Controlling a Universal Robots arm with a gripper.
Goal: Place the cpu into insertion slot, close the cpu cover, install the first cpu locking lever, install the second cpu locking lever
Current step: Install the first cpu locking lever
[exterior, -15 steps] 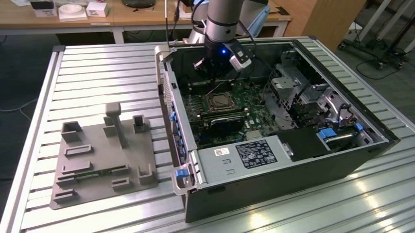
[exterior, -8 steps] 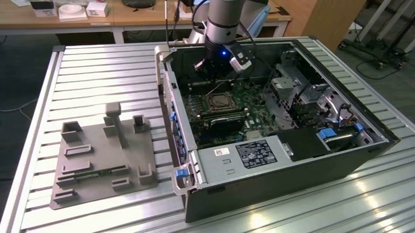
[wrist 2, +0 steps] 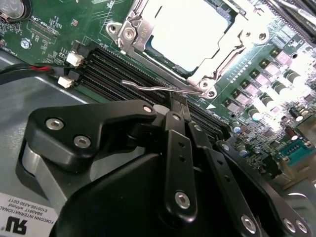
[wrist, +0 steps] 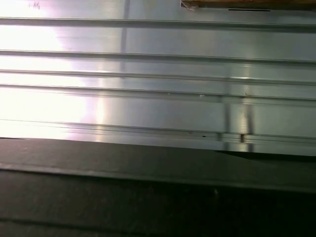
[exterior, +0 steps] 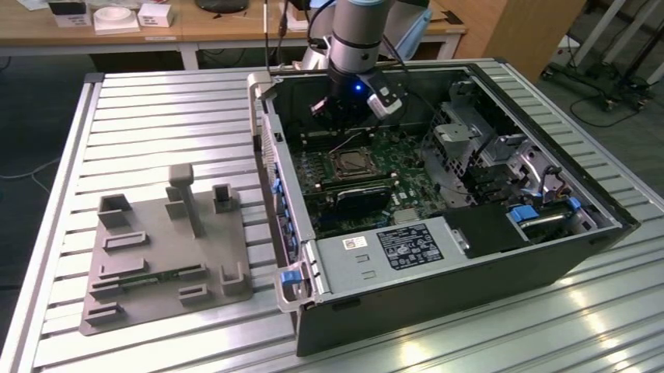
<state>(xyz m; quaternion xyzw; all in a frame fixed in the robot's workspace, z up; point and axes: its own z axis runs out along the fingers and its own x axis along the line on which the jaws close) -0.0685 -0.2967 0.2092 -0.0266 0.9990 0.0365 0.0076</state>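
The cpu point(wrist 2: 190, 32), a flat square chip with a bright silvery top, sits in the insertion slot point(wrist 2: 163, 49) on the green motherboard point(wrist 2: 44, 29), framed by the cpu cover point(wrist 2: 133, 34), a thin silvery metal frame with a square cut-out that lies closed around the chip. A thin silvery locking lever point(wrist 2: 158, 89) sticks out at an angle from the cover's corner, over the long black memory slots point(wrist 2: 113, 66). The black gripper point(wrist 2: 178, 101) has its slim fingertips pressed together at that lever, beside the cover's corner; they do not pinch the wire.

In the exterior view the gripper point(exterior: 347, 116) reaches down into the open computer case point(exterior: 539, 264), directly above the slot point(exterior: 353, 162). The case lies on its side on the ribbed metal bench point(exterior: 155, 116) and holds the motherboard, drive cages point(exterior: 477, 148) and a silvery-grey power unit with a label point(exterior: 410, 245). A grey fixture plate point(exterior: 155, 249) with upright blocks rests on the bench, on the exterior view's left of the case.
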